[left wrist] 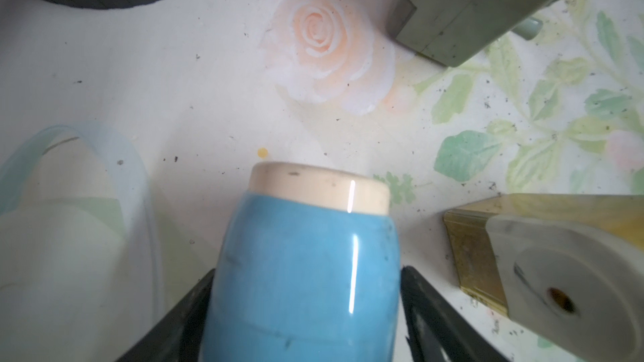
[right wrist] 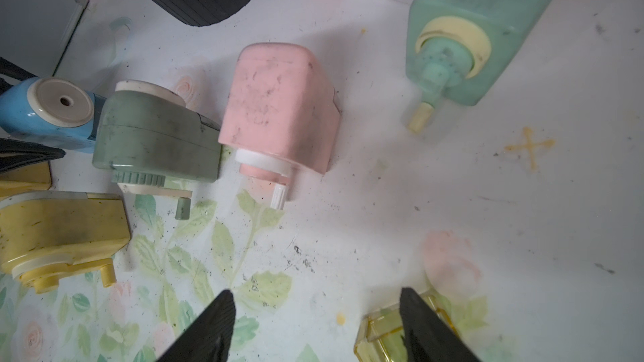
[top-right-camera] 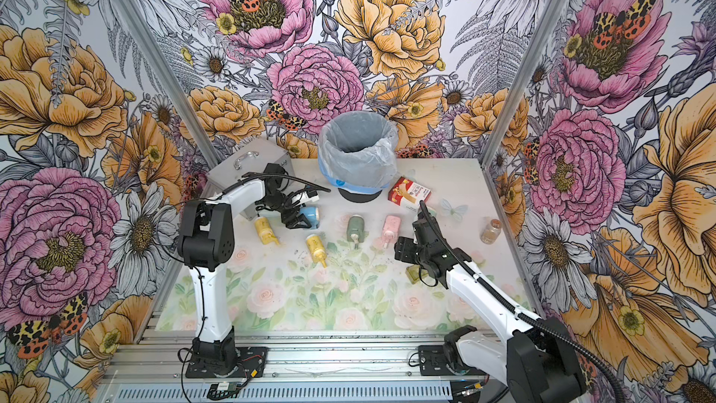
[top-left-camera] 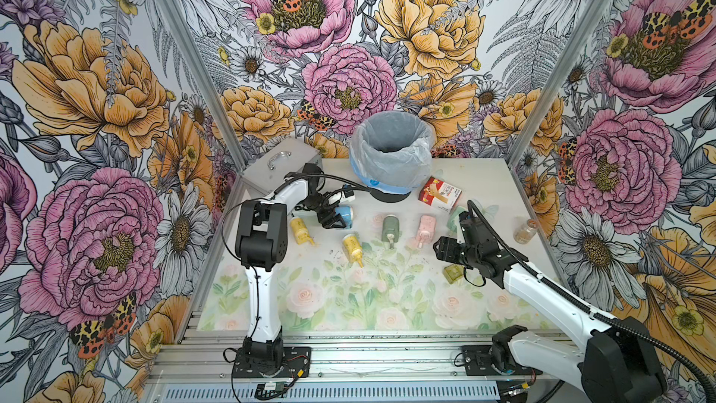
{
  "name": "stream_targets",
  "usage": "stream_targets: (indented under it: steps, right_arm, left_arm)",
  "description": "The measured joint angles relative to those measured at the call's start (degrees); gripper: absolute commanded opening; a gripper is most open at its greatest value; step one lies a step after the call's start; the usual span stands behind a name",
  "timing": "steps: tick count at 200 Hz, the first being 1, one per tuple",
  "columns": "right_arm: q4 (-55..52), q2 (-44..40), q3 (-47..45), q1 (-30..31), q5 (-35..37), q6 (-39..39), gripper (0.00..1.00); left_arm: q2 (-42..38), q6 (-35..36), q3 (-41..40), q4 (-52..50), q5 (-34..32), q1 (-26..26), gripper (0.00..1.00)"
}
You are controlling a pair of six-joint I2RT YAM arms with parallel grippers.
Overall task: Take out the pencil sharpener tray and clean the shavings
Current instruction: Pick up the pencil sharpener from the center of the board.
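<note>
Blue sharpener (left wrist: 306, 238) lies lengthwise between left jaws, closing on its flanks; right jaws gape empty, well apart.

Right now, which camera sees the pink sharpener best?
The right wrist view: the pink sharpener shows close up, with its dark smudges and white crank plain. In both top views the pink sharpener is only a small shape. The left wrist view misses it.

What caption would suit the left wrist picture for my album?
Left tool closes on a blue pencil sharpener on a floral mat strewn with shavings.
</note>
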Motion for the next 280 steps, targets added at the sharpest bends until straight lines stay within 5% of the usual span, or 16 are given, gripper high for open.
stream_targets:
  steps: [82,136,210,280]
  right_arm:
    - [0.0,-0.6,0.0,0.0,0.0,0.0,0.75]
    - [1.3,-0.7,0.0,0.0,-0.7,0.0,0.75]
    - [2.7,-1.0,0.0,0.0,-1.6,0.0,0.75]
    - [3.0,-2.2,0.0,0.0,-2.2,0.0,0.75]
  left_arm:
    - [0.0,-3.2,0.0,-0.2,-0.1,-0.1,0.42]
    - [-0.2,-8.5,0.8,-0.4,-1.9,-1.2,0.39]
    - [-1.3,-13.4,0.9,-1.0,-6.1,-4.1,0.00]
    - [-4.0,-16.2,0.7,-0.5,-11.3,-5.9,0.00]
